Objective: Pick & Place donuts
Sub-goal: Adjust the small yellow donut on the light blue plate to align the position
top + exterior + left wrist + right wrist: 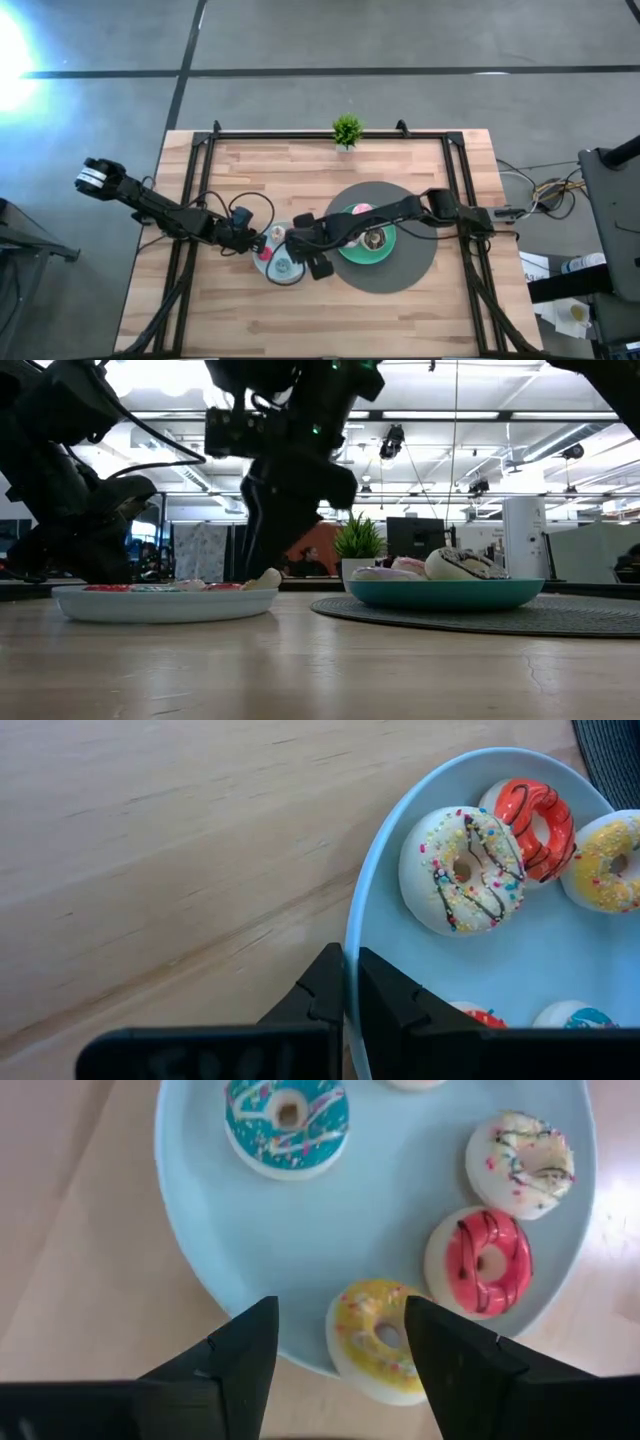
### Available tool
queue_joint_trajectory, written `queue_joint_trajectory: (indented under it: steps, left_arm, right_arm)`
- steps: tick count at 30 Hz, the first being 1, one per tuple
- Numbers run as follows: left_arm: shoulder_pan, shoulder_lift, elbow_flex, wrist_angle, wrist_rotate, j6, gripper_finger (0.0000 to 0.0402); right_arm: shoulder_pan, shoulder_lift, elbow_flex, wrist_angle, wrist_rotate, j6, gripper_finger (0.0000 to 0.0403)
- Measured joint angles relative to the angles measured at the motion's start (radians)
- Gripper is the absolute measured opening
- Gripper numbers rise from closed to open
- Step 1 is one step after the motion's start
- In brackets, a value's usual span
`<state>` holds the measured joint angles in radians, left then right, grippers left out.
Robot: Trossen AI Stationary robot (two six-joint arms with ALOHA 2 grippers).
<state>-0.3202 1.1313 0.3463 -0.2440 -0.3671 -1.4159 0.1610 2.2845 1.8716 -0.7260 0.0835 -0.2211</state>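
Note:
A light-blue plate [283, 262] lies on the wooden table and holds several mini donuts: white [463, 870], red [532, 825], yellow [374, 1342] and teal [287, 1114]. My left gripper [348, 995] is at the plate's left rim, shut on it. My right gripper [340, 1342] reaches in from the right and hangs open over the plate, one finger on either side of the yellow donut. Larger donuts, one pink [361, 209] and one chocolate [375, 238], lie on a green plate [352, 250]. My left gripper pinches the light-blue plate's rim [352, 952] between its two fingers, one finger inside the plate and one outside over the table. The fingers come from the table's left side. The plate lies flat on the table.
The green plate [445, 593] sits on a round dark grey mat [400, 272] right of the light-blue plate [165, 603]. A small green plant [347, 130] stands at the table's far edge. Black frame rails run along the table's sides.

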Motion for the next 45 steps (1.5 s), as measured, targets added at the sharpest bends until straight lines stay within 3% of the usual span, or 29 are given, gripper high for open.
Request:
queue_joint_trajectory:
  steps: [4, 12, 29, 36, 45]
  left_arm:
    - [0.0, 0.0, 0.0, 0.0, 0.0, 0.001, 0.0]
    - [0.0, 0.0, 0.0, 0.0, 0.002, 0.001, 0.0]
    - [0.0, 0.0, 0.0, 0.0, 0.003, 0.0, 0.0]
    - [0.0, 0.0, -0.001, 0.0, 0.003, 0.0, 0.0]
    - [0.0, 0.0, -0.001, 0.0, 0.003, -0.002, 0.0]
  right_arm:
    - [0.012, 0.007, -0.019, 0.009, 0.066, -0.012, 0.0209]
    - [0.009, 0.021, -0.023, 0.025, 0.078, 0.005, 0.0178]
    - [0.013, 0.016, -0.033, 0.064, 0.151, -0.017, 0.0018]
    - [0.01, -0.023, 0.005, 0.164, -0.022, 0.075, 0.0013]
    - [0.009, -0.009, -0.034, 0.16, -0.033, 0.091, 0.0013]
